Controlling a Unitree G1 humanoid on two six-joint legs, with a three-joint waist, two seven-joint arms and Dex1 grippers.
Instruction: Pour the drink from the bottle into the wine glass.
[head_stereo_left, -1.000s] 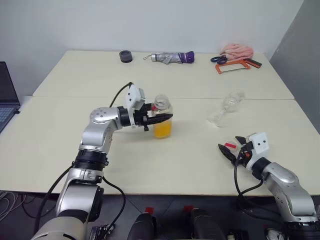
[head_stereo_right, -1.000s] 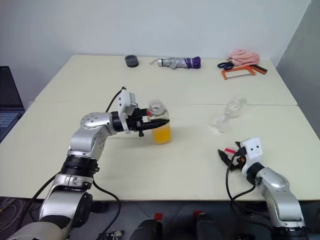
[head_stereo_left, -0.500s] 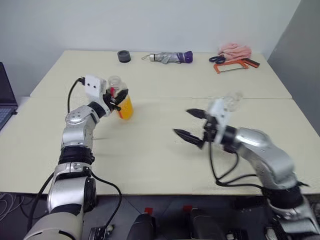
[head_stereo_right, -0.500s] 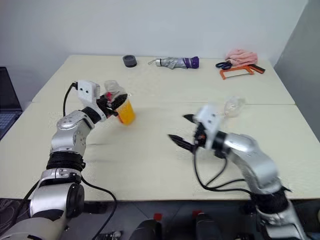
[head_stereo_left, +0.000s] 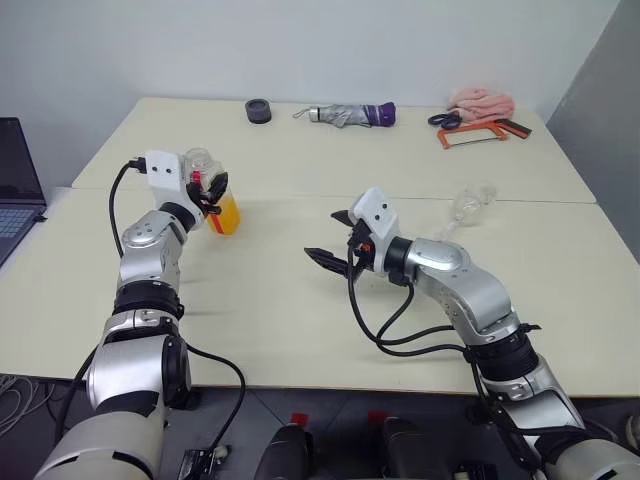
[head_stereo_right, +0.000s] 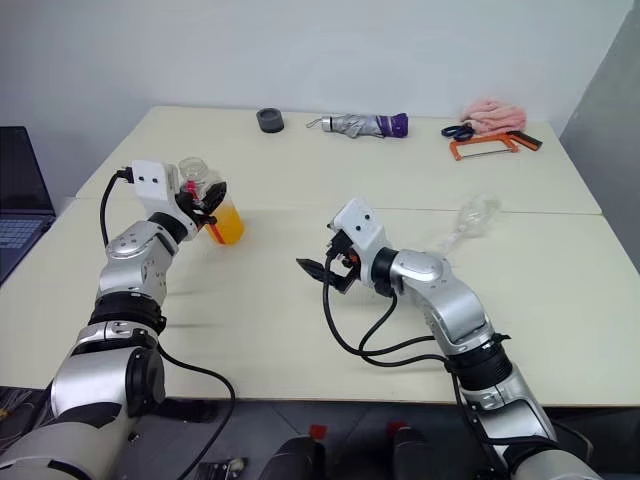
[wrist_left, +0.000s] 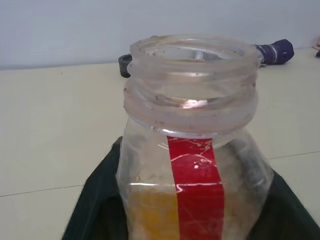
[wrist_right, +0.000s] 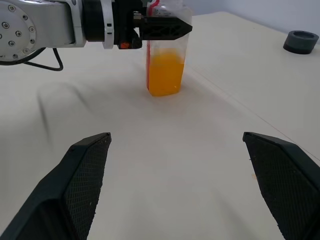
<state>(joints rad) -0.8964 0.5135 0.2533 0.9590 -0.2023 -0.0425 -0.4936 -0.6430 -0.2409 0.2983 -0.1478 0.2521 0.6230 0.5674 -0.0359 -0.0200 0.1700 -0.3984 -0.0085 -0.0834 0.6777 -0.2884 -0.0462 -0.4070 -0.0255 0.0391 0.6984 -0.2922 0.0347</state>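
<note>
Cream tabletop (head_stereo_left: 300, 330), matte, two slabs butted with a seam running across; white wall behind.

My right gripper (head_stereo_left: 335, 238) hangs over the middle of the table with nothing in it, black textured fingers (wrist_right: 85, 175) spread wide, aimed toward my left side.

My left gripper (head_stereo_left: 212, 190) is at the far left near the seam, fingers either side of the bottle (head_stereo_left: 215, 195). From the left wrist view the dark fingers flank its upper body; I can't tell if they're pressing on it or slack. Bottle is upright, base on the table. It's a small clear plastic one with a wide threaded neck, no cap on, red strip running down the side. The drink (wrist_right: 165, 72), translucent orange, fills roughly the lower half.

Wine glass (head_stereo_left: 468, 205) lies on its side to the right, across the seam, well apart from the bottle. It's clear, stemmed, hard to pick out against the table.

Far edge: dark round ring-shaped object (head_stereo_left: 258, 110), folded grey umbrella (head_stereo_left: 345, 115) with purple end, scissors (head_stereo_left: 440, 119), orange-framed hacksaw (head_stereo_left: 475, 132), crumpled pink cloth (head_stereo_left: 480, 102). Laptop (head_stereo_left: 15, 190) on a separate surface to my left.
</note>
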